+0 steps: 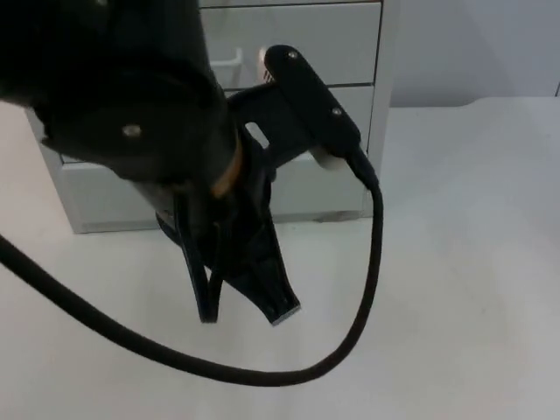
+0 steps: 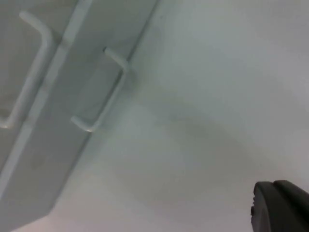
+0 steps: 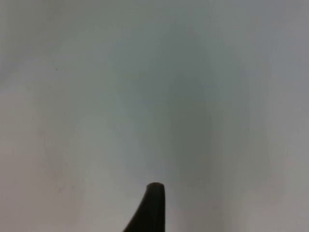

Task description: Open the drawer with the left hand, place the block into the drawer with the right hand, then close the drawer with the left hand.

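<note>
1. The white table top (image 1: pixel 472 289) takes up the lower and right parts of the top view, bare and matte, with a faint shadow under the arm.
2. Low in the centre of the top view, the left gripper (image 1: pixel 245 313) hangs above the table, its two black fingers (image 1: pixel 282 308) pointing down toward the lower edge. The fingers stand a little apart at their tips with nothing between them, and they touch neither the table nor the cabinet.
3. The left arm (image 1: pixel 131 114) bulks large across the upper left of the top view and hides much of what lies behind it.
4. Behind the gripper, in the upper centre of the top view, stands a white drawer cabinet (image 1: pixel 350 188) on the table. Its drawer fronts (image 1: pixel 306 44) sit flush with the frame, so the drawers look closed.
5. In the left wrist view two white bar handles (image 2: pixel 104 92) show on the cabinet front, one on each of two neighbouring drawer fronts, with the table surface just beside them. One black fingertip (image 2: pixel 280 205) is well apart from the handles.
6. In the right wrist view the right gripper's black fingertip (image 3: pixel 152 208) stands over plain white table (image 3: pixel 154 87); whether those fingers are apart or together cannot be told.
7. Farthest back, at the upper right of the top view, the table ends at the grey partition wall (image 1: pixel 472 48).
</note>
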